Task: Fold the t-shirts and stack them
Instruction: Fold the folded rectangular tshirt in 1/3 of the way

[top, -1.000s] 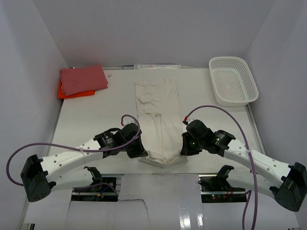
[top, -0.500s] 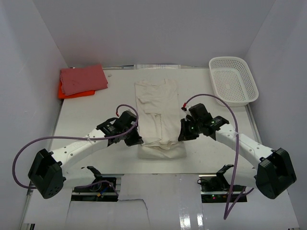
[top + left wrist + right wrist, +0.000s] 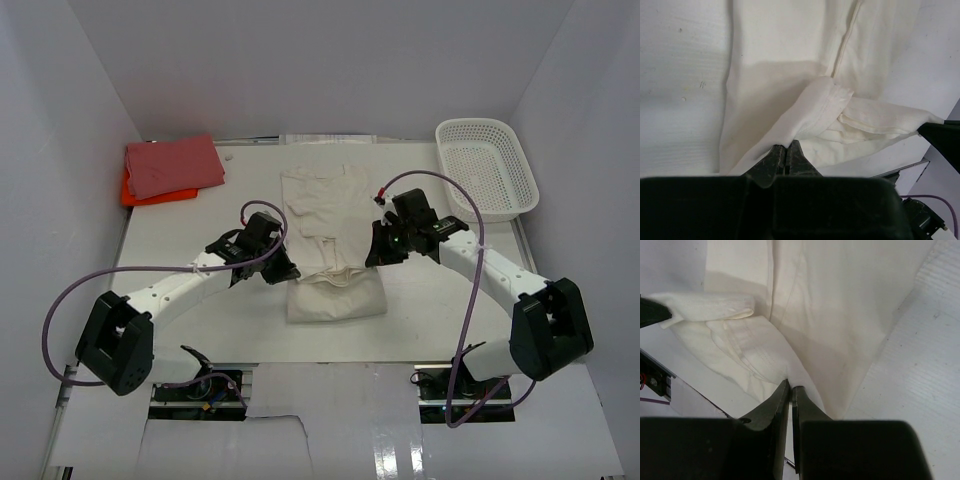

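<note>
The cream t-shirt (image 3: 327,215) lies lengthwise in the middle of the table, its near end lifted and doubled back over itself. My left gripper (image 3: 287,271) is shut on the left corner of that lifted end (image 3: 805,107). My right gripper (image 3: 372,257) is shut on the right corner (image 3: 755,365). Both hold the hem a little above the shirt's middle. The pink-red t-shirt (image 3: 172,165) lies folded at the far left on top of the orange t-shirt (image 3: 135,193), of which only an edge shows.
A white plastic mesh basket (image 3: 485,167) stands at the far right corner. White walls close in the table on the left, back and right. The table's near edge (image 3: 330,362) runs just behind the arm bases.
Both grippers have carried the shirt's near end away from the bases toward the far side, doubling the shirt over. The fold line now sits further up the table.
</note>
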Motion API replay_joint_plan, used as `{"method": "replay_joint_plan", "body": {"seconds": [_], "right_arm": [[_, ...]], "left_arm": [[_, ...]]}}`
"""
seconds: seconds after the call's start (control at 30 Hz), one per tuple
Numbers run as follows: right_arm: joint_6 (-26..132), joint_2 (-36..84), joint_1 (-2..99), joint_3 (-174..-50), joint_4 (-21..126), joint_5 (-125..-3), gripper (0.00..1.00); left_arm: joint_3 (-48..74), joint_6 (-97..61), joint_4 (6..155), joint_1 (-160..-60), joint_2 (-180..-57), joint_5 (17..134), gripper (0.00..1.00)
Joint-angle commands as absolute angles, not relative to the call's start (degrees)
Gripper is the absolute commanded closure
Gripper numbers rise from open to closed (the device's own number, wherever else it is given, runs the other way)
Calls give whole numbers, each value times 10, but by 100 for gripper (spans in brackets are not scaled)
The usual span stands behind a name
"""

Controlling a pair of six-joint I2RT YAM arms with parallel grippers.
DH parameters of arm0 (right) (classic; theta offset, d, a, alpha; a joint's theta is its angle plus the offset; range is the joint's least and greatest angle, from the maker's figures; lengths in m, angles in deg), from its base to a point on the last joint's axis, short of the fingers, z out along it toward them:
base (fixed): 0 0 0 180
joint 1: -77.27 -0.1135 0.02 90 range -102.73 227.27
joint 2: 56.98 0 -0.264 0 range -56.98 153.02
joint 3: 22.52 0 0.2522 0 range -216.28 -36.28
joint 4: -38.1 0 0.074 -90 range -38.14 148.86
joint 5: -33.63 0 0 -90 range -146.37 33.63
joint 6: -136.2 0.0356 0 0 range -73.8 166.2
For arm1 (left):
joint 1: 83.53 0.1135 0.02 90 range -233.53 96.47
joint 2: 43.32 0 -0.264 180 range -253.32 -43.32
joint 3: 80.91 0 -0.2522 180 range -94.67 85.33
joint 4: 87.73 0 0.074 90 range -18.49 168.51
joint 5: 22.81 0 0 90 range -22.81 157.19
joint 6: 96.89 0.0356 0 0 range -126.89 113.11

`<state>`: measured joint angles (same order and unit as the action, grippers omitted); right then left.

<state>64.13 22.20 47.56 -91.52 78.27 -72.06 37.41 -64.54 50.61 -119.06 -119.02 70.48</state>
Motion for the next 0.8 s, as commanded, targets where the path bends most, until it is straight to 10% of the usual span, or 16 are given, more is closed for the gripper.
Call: {"method": "replay_joint_plan", "body": {"seconds": [0.0,0.77], "right_arm": [[620,237,489,-952,764,-734,92],[594,349,549,-1054,757,-766,92]], "left_arm": [[334,-622,539,-1174,-1200,724,100],[277,-588,571,-1103,-1286,733,100]]}}
